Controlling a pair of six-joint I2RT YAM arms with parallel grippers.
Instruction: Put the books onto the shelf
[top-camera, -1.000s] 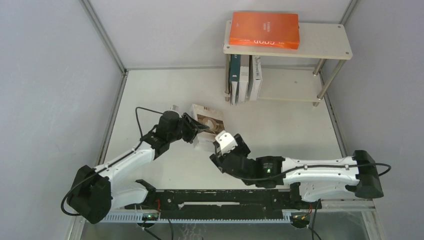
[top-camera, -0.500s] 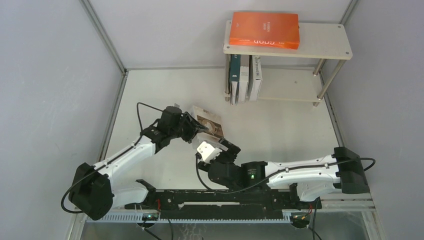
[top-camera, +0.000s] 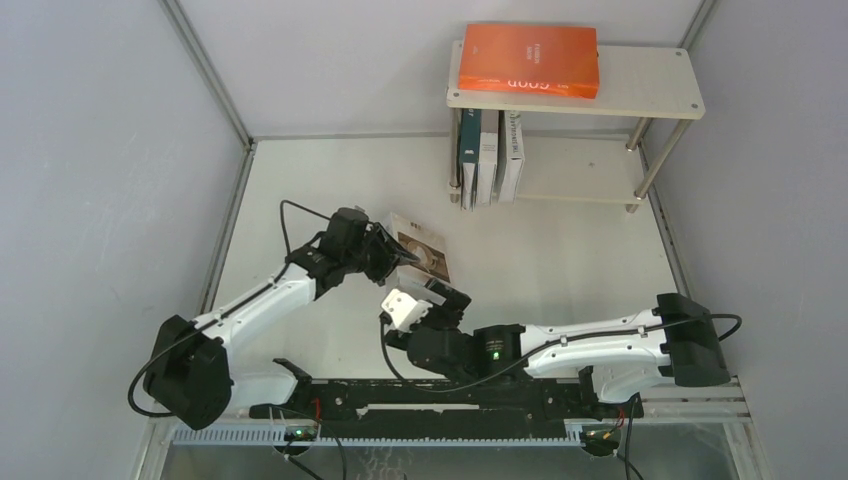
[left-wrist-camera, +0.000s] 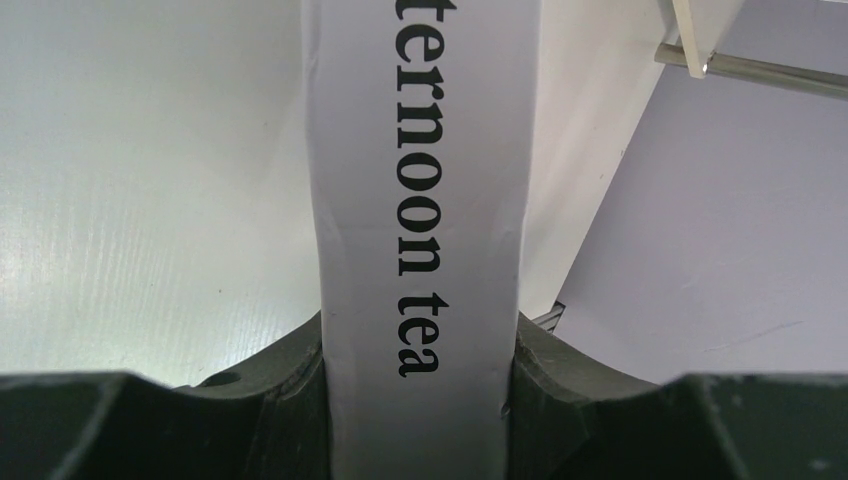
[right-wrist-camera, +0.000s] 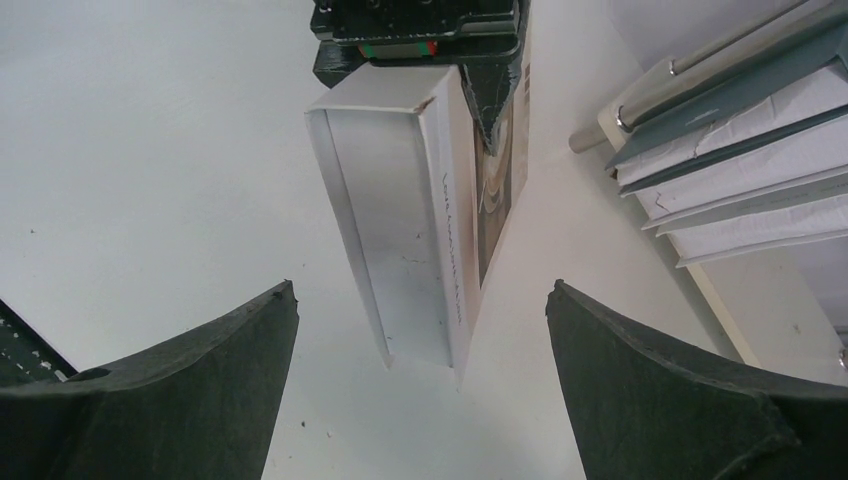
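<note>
Orange up top: counts the orange book (top-camera: 528, 60) as done, flat on the upper board of the shelf (top-camera: 650, 85) at the far right. Counts three more as done on the lower board, upright and side by side at its left end: the dark teal book (top-camera: 467, 158) leftmost, then two white books (top-camera: 488, 155) just right of it. Leaves one, by this reckoning: the coffee-cup book (top-camera: 425, 255), off the shelf, near the middle of the table (top-camera: 560, 250) and well apart from the stand. Shows it pinched across its white spine by the left gripper (left-wrist-camera: 420, 350), a finger pressed against each cover, turned on edge rather than flat. Cannot tell lifted from resting on the table. Shows the right gripper (right-wrist-camera: 422, 295) spread wide just near of that book, touching nothing. Judges the job mostly finished. Remains only to carry this last book far and right and to set it beside the standing ones or onto a board.
</note>
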